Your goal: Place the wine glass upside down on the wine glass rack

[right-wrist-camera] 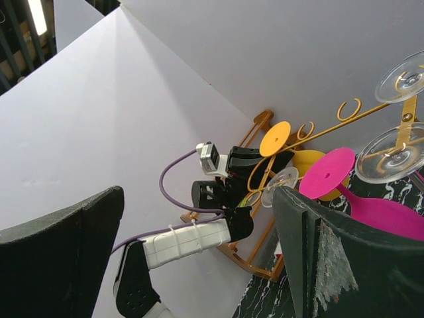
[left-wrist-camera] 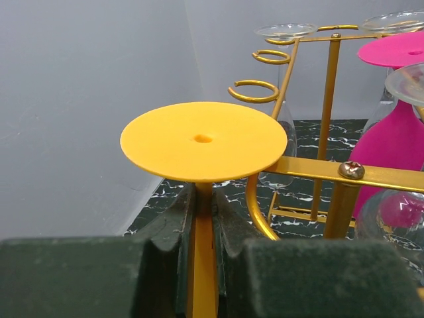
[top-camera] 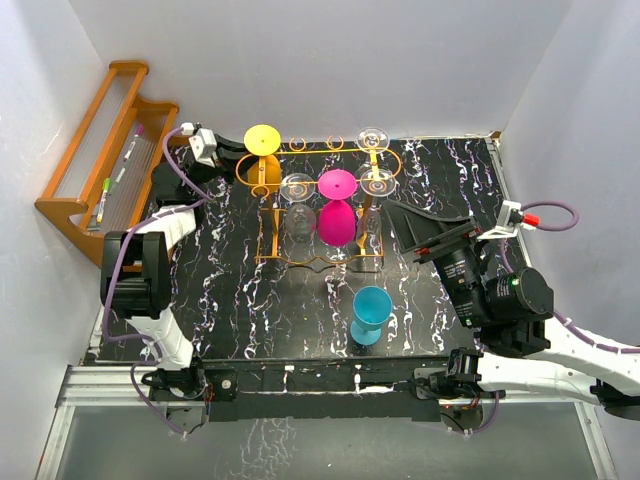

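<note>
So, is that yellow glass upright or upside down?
Upside down: the yellow glass has its flat foot on top, stem below.

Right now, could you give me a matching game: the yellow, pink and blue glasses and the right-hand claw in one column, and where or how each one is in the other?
Things:
1. yellow glass
2. pink glass
3. blue glass
4. right gripper

Places or states:
A. standing on the table, off the rack
B. open, holding nothing
C. stem pinched in the left gripper
D. hanging upside down in the rack, no gripper on it

Pairs: 1-C, 2-D, 3-A, 4-B.
</note>
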